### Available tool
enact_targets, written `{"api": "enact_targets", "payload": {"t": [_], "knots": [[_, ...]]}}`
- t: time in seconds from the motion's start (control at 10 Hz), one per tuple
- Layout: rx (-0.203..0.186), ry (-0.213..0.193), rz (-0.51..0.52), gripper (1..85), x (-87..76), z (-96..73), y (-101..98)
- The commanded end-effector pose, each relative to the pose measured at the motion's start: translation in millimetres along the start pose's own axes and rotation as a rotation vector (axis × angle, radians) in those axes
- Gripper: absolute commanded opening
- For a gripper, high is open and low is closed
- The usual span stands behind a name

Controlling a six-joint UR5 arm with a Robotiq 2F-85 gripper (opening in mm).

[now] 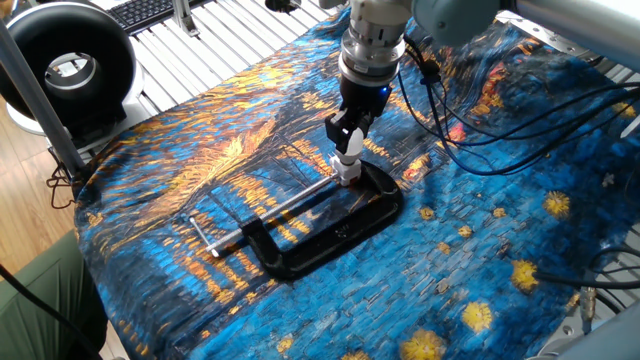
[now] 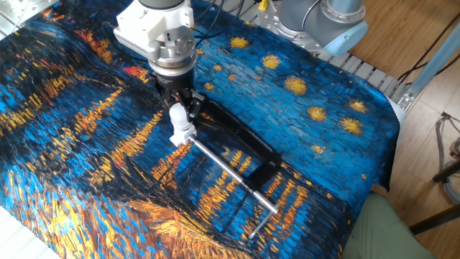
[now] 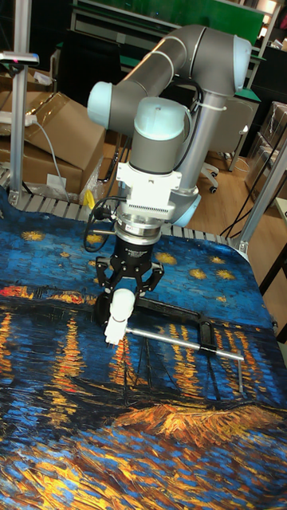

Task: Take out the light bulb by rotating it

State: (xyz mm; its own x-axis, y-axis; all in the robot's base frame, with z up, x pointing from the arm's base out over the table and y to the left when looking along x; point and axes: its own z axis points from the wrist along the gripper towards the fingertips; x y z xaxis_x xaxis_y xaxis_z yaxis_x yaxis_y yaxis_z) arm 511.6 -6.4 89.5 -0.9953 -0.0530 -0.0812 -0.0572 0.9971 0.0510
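While the arm reaches straight down over the painted cloth (image 2: 345,173), its gripper (image 3: 124,296) pinches the light bulb (image 2: 177,118) — black fingers (image 3: 104,276) pressed against the round globe from either side. Below the globe, the narrower white neck runs into the short white socket (image 2: 185,137), and bulb and socket read as one tilted white column leaning a little off vertical. Whether the neck sits fully seated in the socket or partly backed out cannot be told from any view.

That socket is the only holder in sight, and the bulb is what it holds. It stands at one end of the black C-clamp (image 1: 330,236), which lies flat on the cloth; the socket's base sits between the clamp's frame and the tip of the silver screw rod (image 2: 224,168). At the rod's far end a thin cross handle (image 1: 205,239) rests on the fabric, well apart from the gripper.

Black cables (image 1: 500,110) trail across the cloth beside the arm. Beyond the cloth's edge — on the bare slatted table (image 1: 190,55) — a black ring-shaped device (image 1: 65,70) stands.
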Motion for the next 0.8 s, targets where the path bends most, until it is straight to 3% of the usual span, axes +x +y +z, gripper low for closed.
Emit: {"api": "enact_targets", "payload": {"t": [0.0,0.4,0.7], "knots": [[0.011,-0.004,-0.029,38.3,-0.1,0.1,-3.2],[0.011,0.011,-0.045,47.0,3.7,0.3,-2.7],[0.009,0.011,-0.044,48.0,3.6,0.5,-2.7]]}}
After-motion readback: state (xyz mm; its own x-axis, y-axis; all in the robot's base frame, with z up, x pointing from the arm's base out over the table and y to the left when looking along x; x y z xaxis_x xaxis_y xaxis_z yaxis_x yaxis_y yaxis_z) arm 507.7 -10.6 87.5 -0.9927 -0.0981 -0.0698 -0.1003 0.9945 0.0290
